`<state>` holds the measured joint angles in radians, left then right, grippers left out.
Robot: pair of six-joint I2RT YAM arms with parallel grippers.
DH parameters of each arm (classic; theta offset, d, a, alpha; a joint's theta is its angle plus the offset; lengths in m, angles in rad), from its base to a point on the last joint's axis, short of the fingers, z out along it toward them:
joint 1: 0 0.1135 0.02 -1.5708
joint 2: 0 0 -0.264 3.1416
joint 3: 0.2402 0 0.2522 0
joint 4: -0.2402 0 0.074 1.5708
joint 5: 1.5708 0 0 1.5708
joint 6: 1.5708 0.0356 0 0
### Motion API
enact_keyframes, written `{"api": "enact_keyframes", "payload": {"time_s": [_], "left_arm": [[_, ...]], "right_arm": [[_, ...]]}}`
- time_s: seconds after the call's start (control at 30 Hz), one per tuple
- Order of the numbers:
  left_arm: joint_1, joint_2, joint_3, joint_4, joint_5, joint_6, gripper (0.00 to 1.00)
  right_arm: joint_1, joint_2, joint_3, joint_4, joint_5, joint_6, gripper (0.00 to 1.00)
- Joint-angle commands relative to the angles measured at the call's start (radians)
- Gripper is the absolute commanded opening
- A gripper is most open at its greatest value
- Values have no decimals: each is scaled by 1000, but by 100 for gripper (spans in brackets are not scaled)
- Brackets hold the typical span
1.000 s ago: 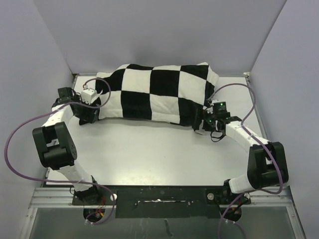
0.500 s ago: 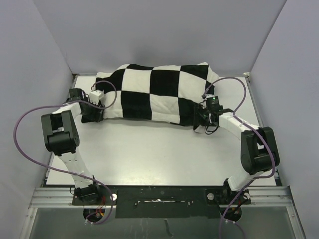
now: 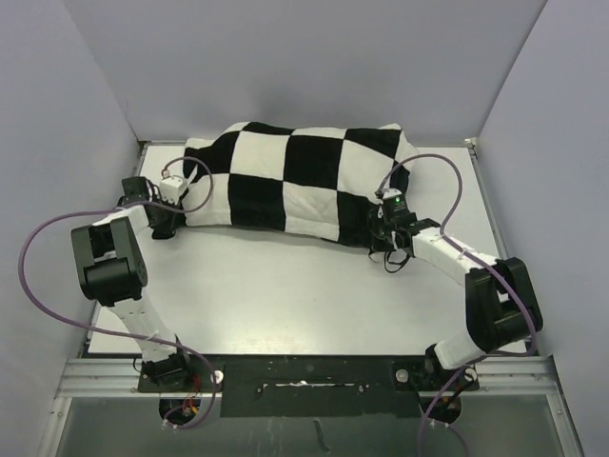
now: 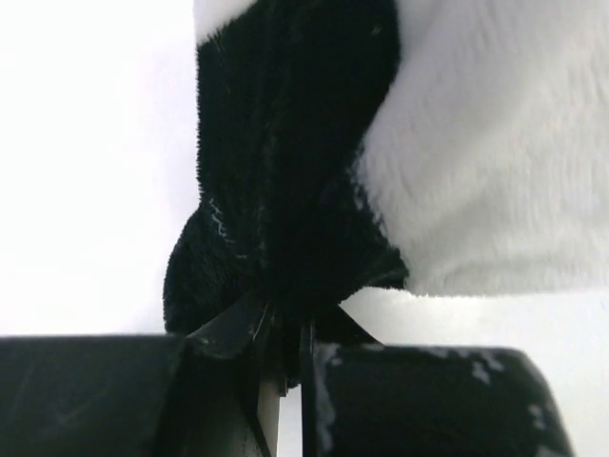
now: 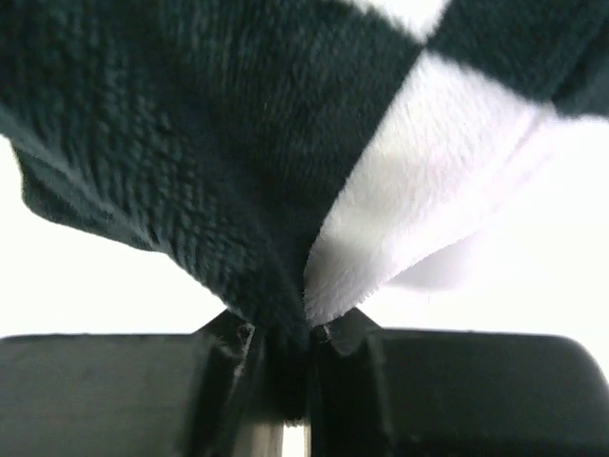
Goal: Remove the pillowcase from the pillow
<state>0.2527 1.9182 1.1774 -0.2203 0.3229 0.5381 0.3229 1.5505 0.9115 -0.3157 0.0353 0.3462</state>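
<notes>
Checkered pillowcase (image 3: 295, 186) lies across the far side of the table (image 3: 285, 286), one arm at each end. Overhead view hides the fingertips. Wrist views show them: left gripper (image 4: 285, 328) pinching a black fold, right gripper (image 5: 285, 333) clamped on a black-and-white fold.

You have the black-and-white checkered pillowcase (image 3: 295, 186) lying plump between both jaws, an end fold pinched in each; the pillow is hidden inside
</notes>
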Motion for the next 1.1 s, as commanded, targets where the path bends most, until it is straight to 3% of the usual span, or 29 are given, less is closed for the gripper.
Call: {"api": "enact_keyframes", "payload": {"time_s": [0.0,0.2,0.43,0.7,0.9,1.0,1.07], "left_arm": [[80,-177,-36,-35,86,-28,0],[246,-364,1,-188,275,-60,0],[343,-503,154,-352,432,-83,0],[353,-605,464,-368,510,-290,0],[354,-677,655,-316,533,-362,0],[355,-668,780,-378,574,-387,0],[354,-636,886,-502,637,-384,0]], "right_arm": [[33,-156,-57,-45,84,61,0],[47,-410,-67,-174,147,100,0],[48,-598,135,-360,183,85,0],[48,-615,537,-495,195,86,0],[48,-603,787,-597,159,155,0],[48,-610,844,-624,122,218,0],[48,-614,861,-648,102,265,0]]}}
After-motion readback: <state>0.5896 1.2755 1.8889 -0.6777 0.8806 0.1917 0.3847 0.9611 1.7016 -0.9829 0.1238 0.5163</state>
